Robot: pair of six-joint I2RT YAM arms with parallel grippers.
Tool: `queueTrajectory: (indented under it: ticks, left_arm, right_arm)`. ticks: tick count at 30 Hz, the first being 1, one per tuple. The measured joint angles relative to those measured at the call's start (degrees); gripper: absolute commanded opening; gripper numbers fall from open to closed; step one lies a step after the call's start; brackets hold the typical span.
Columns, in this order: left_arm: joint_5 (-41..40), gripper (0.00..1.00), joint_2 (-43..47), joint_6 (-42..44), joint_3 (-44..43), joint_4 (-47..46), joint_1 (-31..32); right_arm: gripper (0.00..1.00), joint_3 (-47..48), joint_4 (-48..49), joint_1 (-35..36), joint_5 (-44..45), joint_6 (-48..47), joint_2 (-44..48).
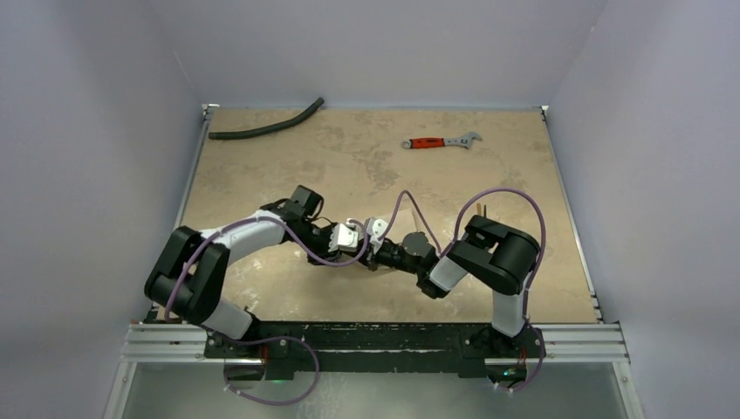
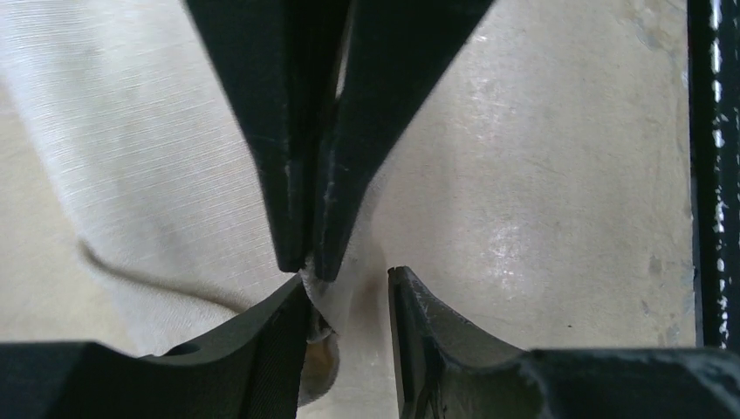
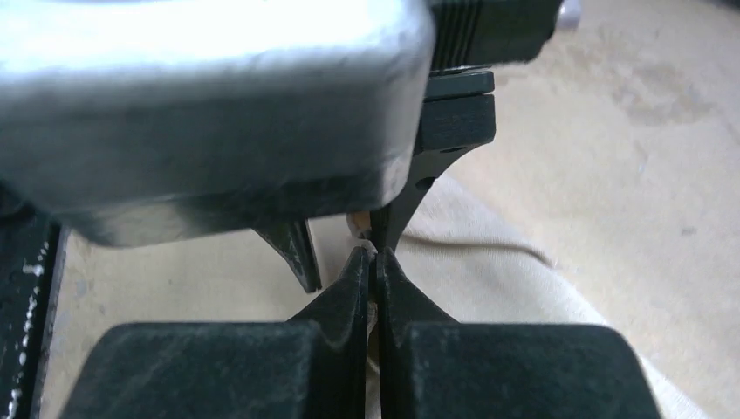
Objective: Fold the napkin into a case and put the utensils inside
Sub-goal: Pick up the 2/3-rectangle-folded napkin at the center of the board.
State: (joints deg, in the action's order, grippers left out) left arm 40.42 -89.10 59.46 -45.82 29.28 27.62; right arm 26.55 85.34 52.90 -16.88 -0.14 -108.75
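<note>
The right gripper [image 3: 372, 255] pinches a raised fold of the napkin [image 2: 157, 175] between closed jaws; the left gripper [image 2: 349, 281] stands narrowly parted, the same fold lying in its gap.

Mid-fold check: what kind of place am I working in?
Probably a lab test cell, not a dining room: plain walls box in the tabletop, an aluminium rail fronts it, and a wrench and hose lie at the far edge.

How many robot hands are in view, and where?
2. The left hand, open, and the right hand, shut on the napkin, meet tip to tip over the table, near-centre.
</note>
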Motion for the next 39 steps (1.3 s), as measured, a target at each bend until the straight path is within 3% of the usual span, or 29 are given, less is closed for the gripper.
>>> queueTrajectory:
  ticks: [7, 14, 15, 17, 20, 27, 31, 33, 34, 39]
  left_arm:
    - [-0.4, 0.40, 9.5, -6.7, 2.6, -7.1, -1.8]
    - [0.3, 0.41, 8.6, -5.8, 3.4, -7.4, -1.8]
    - [0.5, 0.40, 8.4, -5.2, 3.6, -7.3, -1.8]
    - [0.5, 0.25, 8.2, -3.9, 4.1, -7.3, -1.8]
    - [0.6, 0.00, 8.0, -3.1, 4.9, -7.5, -1.7]
    - [0.3, 0.00, 7.6, -4.2, 5.7, -10.8, -1.7]
    - [-0.1, 0.00, 7.6, -6.0, 6.5, -13.3, -1.7]
    - [-0.2, 0.00, 7.6, -6.6, 7.0, -14.0, -1.7]
    - [-0.3, 0.00, 7.6, -6.9, 7.2, -14.4, -1.7]
    - [-0.3, 0.00, 7.6, -7.7, 7.3, -15.0, -1.7]
  right_arm:
    - [0.00, 1.6, 2.0, 0.0, -2.0, -0.3, 0.4]
    - [0.00, 1.8, 2.3, -0.4, -4.4, -0.2, -0.4]
    - [0.00, 1.9, 2.2, -0.4, -5.0, -0.2, -0.5]
    - [0.00, 1.9, 2.1, -0.4, -5.7, -0.2, -0.7]
    - [0.12, 2.1, 2.0, -0.4, -6.5, 0.3, -0.7]
    - [0.52, 1.2, 2.0, -0.8, -6.1, 1.8, -0.3]
    - [0.67, -1.7, 2.0, -2.0, -5.3, 1.8, 2.6]
    - [0.92, -3.7, 2.0, -2.9, -5.1, 1.8, 4.9]
    - [0.98, -4.5, 2.1, -3.3, -5.0, 2.0, 5.8]
    - [0.99, -6.1, 2.5, -3.8, -5.7, 2.3, 5.6]
